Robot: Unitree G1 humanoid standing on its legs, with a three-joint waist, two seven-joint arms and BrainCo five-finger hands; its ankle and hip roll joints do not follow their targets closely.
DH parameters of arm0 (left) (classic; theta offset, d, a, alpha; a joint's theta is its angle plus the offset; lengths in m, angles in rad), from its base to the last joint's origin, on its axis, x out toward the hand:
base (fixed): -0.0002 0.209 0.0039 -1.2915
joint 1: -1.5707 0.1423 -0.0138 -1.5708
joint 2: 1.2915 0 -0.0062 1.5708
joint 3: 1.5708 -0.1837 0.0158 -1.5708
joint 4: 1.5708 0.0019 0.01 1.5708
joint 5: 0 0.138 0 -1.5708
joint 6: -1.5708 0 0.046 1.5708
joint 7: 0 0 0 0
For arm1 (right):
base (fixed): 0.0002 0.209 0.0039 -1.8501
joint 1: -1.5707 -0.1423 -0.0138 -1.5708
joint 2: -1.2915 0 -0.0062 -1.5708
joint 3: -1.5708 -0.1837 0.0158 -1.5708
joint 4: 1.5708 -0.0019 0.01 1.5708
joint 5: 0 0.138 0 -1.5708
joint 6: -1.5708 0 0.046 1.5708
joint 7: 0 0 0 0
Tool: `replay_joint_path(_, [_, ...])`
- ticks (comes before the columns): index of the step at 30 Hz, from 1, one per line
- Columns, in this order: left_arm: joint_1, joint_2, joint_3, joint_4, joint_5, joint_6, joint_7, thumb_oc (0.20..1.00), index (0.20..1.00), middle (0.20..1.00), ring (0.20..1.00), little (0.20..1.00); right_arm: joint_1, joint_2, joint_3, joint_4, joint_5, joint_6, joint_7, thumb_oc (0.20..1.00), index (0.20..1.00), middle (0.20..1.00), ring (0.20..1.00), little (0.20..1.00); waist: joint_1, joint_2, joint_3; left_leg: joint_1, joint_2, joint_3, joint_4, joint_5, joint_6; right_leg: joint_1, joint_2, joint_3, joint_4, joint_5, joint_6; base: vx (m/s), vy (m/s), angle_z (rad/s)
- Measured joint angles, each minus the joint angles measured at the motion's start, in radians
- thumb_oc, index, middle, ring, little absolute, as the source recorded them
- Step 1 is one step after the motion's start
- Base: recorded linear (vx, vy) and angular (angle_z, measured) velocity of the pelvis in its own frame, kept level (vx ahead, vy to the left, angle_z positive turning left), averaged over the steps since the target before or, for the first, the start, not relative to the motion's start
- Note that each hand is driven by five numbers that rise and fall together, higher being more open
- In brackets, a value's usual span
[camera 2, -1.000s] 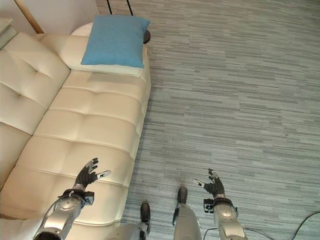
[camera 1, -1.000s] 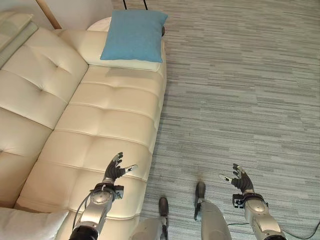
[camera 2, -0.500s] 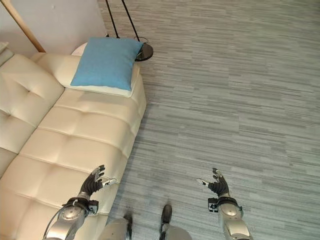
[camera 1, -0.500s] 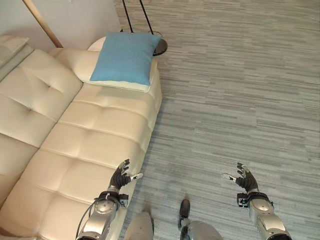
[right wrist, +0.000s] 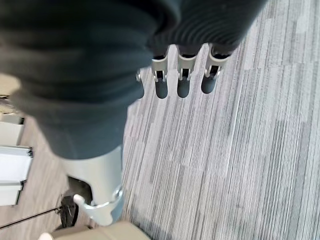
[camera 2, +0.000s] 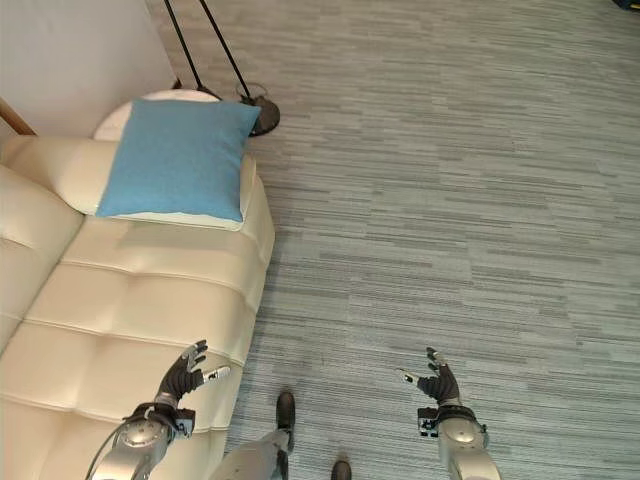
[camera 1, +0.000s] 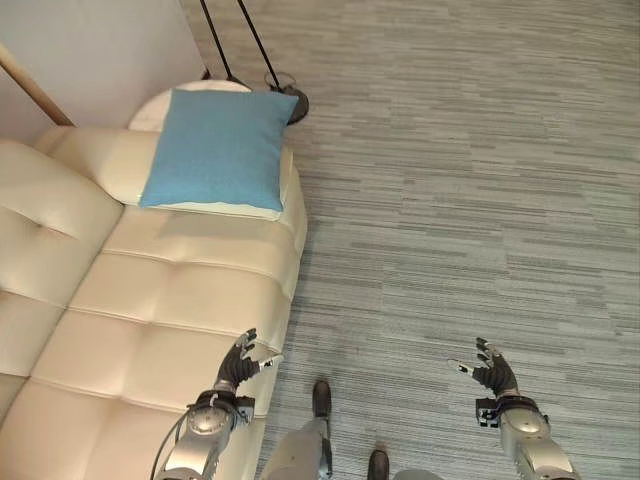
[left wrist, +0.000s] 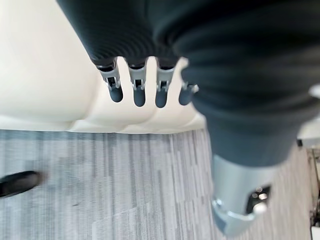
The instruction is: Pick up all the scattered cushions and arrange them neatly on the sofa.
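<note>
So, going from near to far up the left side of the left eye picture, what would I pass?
Left hand → cream sofa seat → blue cushion → lamp base on the floor.

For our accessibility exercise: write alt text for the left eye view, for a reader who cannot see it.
A blue cushion leans on the far armrest of a cream sofa beside grey carpet. Near the viewer, the left hand hangs open over the seat's front edge and the right hand open over the carpet, both holding nothing.
</note>
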State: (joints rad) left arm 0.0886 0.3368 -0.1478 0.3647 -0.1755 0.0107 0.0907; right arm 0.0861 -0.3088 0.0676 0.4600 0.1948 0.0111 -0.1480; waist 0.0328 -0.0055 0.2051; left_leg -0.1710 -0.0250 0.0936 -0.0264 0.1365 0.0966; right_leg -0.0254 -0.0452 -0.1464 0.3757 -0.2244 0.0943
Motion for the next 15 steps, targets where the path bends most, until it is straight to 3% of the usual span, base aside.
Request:
replay_joint_path(1, [-0.011,0.007,-0.001,0.0,0.0,0.0,-0.001,1.0,1.0,1.0,1.0,1.0,0.002,0.005,0.0,-0.001,0.0,0.0,0.005,1.0,1.0,1.0,1.0,1.0,0.0,-0.008,-0.002,0.024,-0.019,-0.008,0.001,-0.011,0.014,-0.075,-0.054,-0.01,0.154,-0.031,0.041,0.24,0.148,-0.04])
replay_joint_path(2, [-0.014,0.013,-0.001,-0.001,0.0,0.0,-0.002,1.0,1.0,1.0,1.0,1.0,0.001,0.007,0.001,-0.001,0.0,-0.001,0.008,1.0,1.0,1.0,1.0,1.0,0.0,-0.008,-0.002,0.037,-0.025,-0.008,0.001,-0.024,0.03,-0.09,-0.073,-0.008,0.176,-0.041,0.059,0.18,0.108,-0.02])
replay_joint_path(4, [-0.027,0.028,0.005,-0.001,0.0,0.001,-0.001,1.0,1.0,1.0,1.0,1.0,-0.004,0.015,-0.002,-0.004,0.0,-0.001,0.009,1.0,1.0,1.0,1.0,1.0,-0.001,-0.006,0.005,0.07,-0.041,-0.027,-0.001,-0.087,0.072,-0.196,-0.125,-0.014,0.293,-0.043,0.064,0.19,0.045,-0.06])
replay_joint_path(5, [-0.023,0.03,0.011,0.0,0.0,0.003,-0.001,1.0,1.0,1.0,1.0,1.0,-0.011,0.02,0.002,-0.009,0.0,0.0,0.01,1.0,1.0,1.0,1.0,1.0,-0.004,0.004,0.009,0.084,-0.041,-0.026,0.0,-0.07,0.045,-0.231,-0.142,-0.018,0.278,-0.042,0.061,0.25,0.009,0.03])
replay_joint_path(7, [-0.02,0.031,0.03,-0.001,0.0,0.002,-0.003,1.0,1.0,1.0,1.0,1.0,-0.004,0.024,0.004,-0.005,0.0,0.007,0.011,1.0,1.0,1.0,1.0,1.0,-0.005,0.006,0.012,0.123,-0.042,-0.025,-0.006,-0.092,0.013,-0.27,-0.155,-0.059,0.1,-0.011,0.044,0.24,-0.025,0.09])
replay_joint_path(10, [-0.02,0.032,0.038,0.002,0.0,0.002,-0.003,1.0,1.0,1.0,1.0,1.0,-0.009,0.026,0.002,-0.005,0.0,0.017,0.01,1.0,1.0,1.0,1.0,1.0,-0.008,-0.003,0.011,0.149,-0.044,-0.043,-0.01,-0.13,-0.031,-0.316,-0.132,-0.066,-0.137,0.117,0.049,0.31,-0.09,0.08])
replay_joint_path(12, [-0.017,0.02,0.039,0.02,0.0,0.003,-0.002,1.0,1.0,1.0,1.0,1.0,-0.011,0.028,-0.001,0.001,0.0,0.018,0.007,1.0,1.0,1.0,1.0,1.0,-0.024,-0.015,0.017,0.173,-0.054,-0.071,-0.015,-0.151,-0.028,-0.324,-0.115,-0.065,-0.323,0.239,0.054,0.28,-0.112,0.37])
replay_joint_path(13, [-0.013,0.02,0.039,0.022,0.0,0.002,-0.001,1.0,1.0,1.0,1.0,1.0,-0.011,0.036,-0.002,0.005,0.0,0.019,0.006,1.0,1.0,1.0,1.0,1.0,-0.025,-0.027,0.026,0.197,-0.059,-0.078,-0.012,-0.168,-0.027,-0.326,-0.118,-0.076,-0.361,0.285,0.044,0.4,-0.152,0.48])
replay_joint_path(15, [-0.01,0.006,0.031,0.023,0.0,0.002,0.0,1.0,1.0,1.0,1.0,1.0,0.001,0.039,-0.002,0.004,0.0,0.019,0.006,1.0,1.0,1.0,1.0,1.0,-0.033,-0.035,0.022,0.239,-0.058,-0.112,-0.014,-0.219,-0.036,-0.277,-0.119,-0.065,-0.395,0.301,0.044,0.51,-0.203,0.39])
